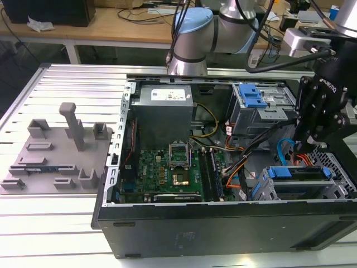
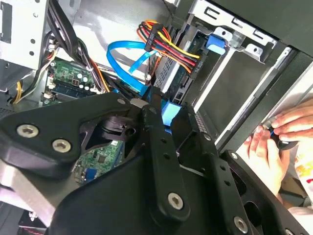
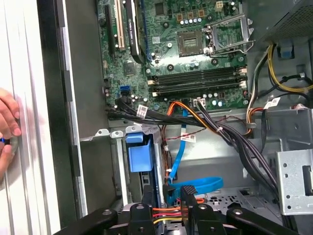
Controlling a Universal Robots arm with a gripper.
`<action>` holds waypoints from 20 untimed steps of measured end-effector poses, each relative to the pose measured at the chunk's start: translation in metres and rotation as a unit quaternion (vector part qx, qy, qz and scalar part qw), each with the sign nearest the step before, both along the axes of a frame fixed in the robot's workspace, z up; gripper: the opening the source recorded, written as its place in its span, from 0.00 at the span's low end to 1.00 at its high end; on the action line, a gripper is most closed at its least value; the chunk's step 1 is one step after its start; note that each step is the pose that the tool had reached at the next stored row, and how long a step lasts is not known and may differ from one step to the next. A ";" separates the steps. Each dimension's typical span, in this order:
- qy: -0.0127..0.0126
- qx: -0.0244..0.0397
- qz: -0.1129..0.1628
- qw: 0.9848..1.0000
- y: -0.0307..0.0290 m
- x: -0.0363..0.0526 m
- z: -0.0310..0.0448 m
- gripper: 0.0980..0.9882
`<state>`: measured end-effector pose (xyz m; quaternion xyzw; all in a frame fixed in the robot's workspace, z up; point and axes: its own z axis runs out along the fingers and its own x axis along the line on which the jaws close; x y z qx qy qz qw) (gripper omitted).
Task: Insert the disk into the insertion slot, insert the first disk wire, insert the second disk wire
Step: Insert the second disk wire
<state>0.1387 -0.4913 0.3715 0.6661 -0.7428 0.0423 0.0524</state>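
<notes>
- We see the disk [image 1: 298,173] with its blue frame already seated in the insertion slot [image 1: 340,167], at the exterior view's right inside the open computer case [image 1: 223,223].
- Our gripper [image 3: 168,196] hangs just above the disk's connector end, its fingers [image 3: 147,198] part open around a bundle of red, yellow and orange wires [image 3: 166,214].
- A blue flat cable [image 3: 195,185] curls just beside the fingertips.
- A person's hand [image 2: 274,142] rests outside the case wall.

Silver arm [image 1: 234,22] with pale-blue joint caps, black screw-studded pincer [image 2: 164,117]
</notes>
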 end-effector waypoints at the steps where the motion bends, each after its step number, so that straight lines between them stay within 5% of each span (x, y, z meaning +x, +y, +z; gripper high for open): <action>1: 0.000 -0.004 0.000 1.000 0.0006 0.0000 -0.0006 0.30; 6: 0.000 -0.013 0.000 1.000 0.0020 0.0000 -0.0018 0.28; 7: 0.000 -0.015 0.000 1.000 0.0024 0.0000 -0.0023 0.12; 20: 0.000 -0.021 0.000 1.000 0.0117 0.0000 -0.0086 0.07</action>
